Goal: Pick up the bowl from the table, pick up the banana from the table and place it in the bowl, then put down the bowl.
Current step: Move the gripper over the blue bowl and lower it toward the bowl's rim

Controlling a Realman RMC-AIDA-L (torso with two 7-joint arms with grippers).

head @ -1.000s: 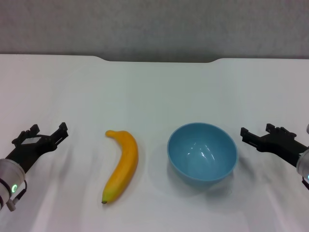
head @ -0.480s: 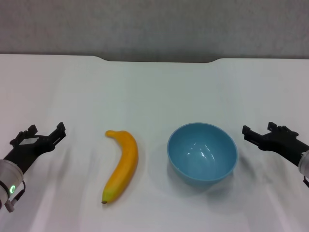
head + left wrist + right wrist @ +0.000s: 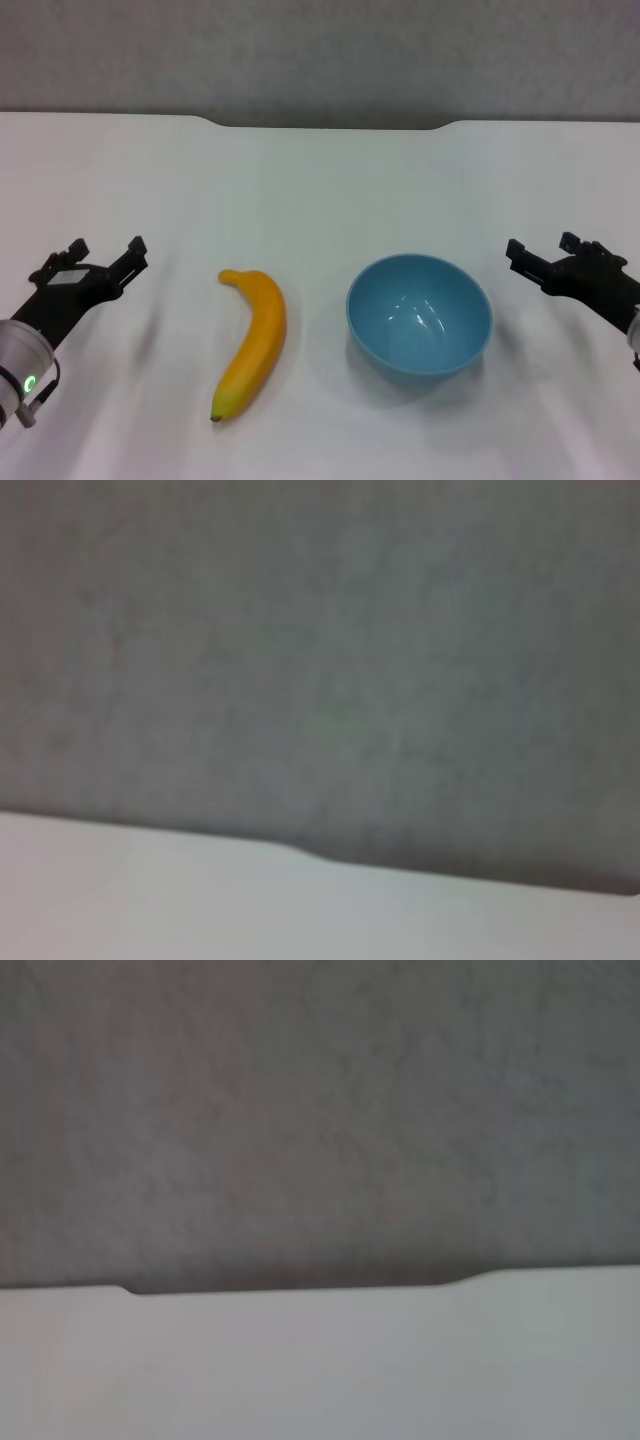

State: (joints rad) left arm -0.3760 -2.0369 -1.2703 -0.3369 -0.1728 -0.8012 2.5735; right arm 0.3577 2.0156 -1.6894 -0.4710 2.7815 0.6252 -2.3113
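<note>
Both grippers rose slightly; one banana (image 3: 252, 342), one bowl (image 3: 419, 314).

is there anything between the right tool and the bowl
Nothing visible. The right tool hovers off the bowl's right side with only bare table between them. The banana lies on the bowl's other side.

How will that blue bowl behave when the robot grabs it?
The bowl looks like glossy plastic, so probably light and stiff but slippery at the rim. Its rounded, deep sides suggest it may tip or slide on the table if nudged sideways.
</note>
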